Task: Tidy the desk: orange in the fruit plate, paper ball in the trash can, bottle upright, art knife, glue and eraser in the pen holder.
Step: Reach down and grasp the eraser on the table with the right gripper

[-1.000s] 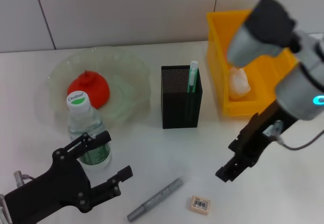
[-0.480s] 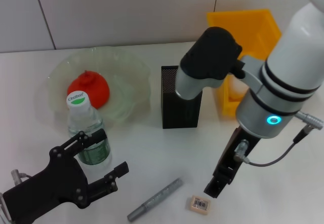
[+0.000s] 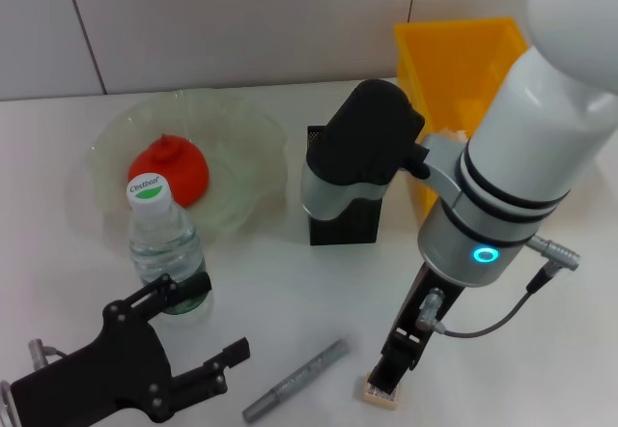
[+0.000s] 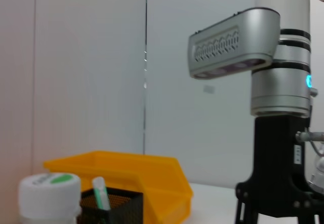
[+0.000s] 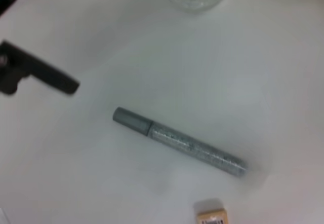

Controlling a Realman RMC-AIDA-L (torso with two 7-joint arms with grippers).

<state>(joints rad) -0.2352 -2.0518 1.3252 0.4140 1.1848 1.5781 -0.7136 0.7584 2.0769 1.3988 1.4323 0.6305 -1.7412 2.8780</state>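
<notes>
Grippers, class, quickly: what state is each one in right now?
Left gripper: open, holding nothing, beside the bottle.
Right gripper: over the eraser; open.

Eraser under right hand — grey pen just beside, open desk otherwise.

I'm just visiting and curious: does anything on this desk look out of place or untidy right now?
Two things lie loose on the desk: a grey pen-like tool on its side and the eraser, with the right gripper right above it. The orange sits in the fruit plate; the bottle stands upright.
</notes>
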